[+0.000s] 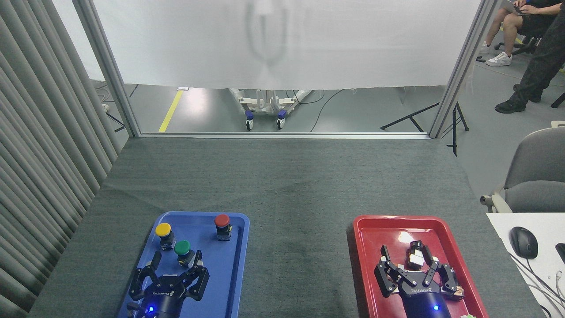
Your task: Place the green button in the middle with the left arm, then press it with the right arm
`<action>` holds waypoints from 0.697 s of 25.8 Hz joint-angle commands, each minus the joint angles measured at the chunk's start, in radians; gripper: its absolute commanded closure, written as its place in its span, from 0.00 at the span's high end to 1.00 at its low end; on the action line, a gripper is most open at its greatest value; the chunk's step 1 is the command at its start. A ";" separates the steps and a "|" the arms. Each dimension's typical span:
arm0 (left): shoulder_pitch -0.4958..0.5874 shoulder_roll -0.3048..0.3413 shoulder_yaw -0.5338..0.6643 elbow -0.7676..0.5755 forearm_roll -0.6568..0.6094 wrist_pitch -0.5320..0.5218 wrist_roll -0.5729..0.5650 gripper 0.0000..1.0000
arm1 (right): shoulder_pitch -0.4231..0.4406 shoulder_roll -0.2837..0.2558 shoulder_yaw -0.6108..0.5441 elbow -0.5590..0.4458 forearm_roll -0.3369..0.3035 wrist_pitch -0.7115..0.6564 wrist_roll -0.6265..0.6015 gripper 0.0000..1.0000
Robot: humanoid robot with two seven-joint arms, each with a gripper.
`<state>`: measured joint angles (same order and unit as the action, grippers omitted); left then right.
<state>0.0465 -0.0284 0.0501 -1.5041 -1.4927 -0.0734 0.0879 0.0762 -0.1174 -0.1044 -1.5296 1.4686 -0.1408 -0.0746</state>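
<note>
The green button (182, 248) stands in the blue tray (236, 265), just right of the yellow button (163, 230) and left of the red button (222, 221). My left gripper (175, 263) hovers over the near part of that tray with its black fingers spread open; the green button sits just beyond, between the fingertips, untouched. My right gripper (408, 257) is open over the red tray (366, 274), its fingers spread with nothing held. The middle (300, 247), plain dark grey cloth between the trays, carries nothing.
A grey curtain (39, 154) runs along the table's left side. A white desk with a mouse (523, 242) and a grey chair (536, 172) stand to the right. People's legs show at the far right, beyond the table's back edge.
</note>
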 commanded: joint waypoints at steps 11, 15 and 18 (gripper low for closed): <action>-0.005 0.001 -0.009 0.004 0.006 0.024 0.001 1.00 | 0.001 0.001 -0.003 0.000 0.004 0.003 -0.001 1.00; -0.005 0.004 -0.010 0.004 0.006 0.024 0.001 1.00 | 0.002 -0.005 0.000 -0.001 0.006 0.004 -0.001 1.00; -0.005 0.005 -0.010 0.005 0.006 0.024 0.001 1.00 | 0.002 -0.008 0.003 0.000 0.004 0.006 -0.001 1.00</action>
<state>0.0414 -0.0244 0.0405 -1.5003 -1.4863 -0.0492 0.0879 0.0777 -0.1216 -0.1034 -1.5299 1.4738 -0.1361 -0.0758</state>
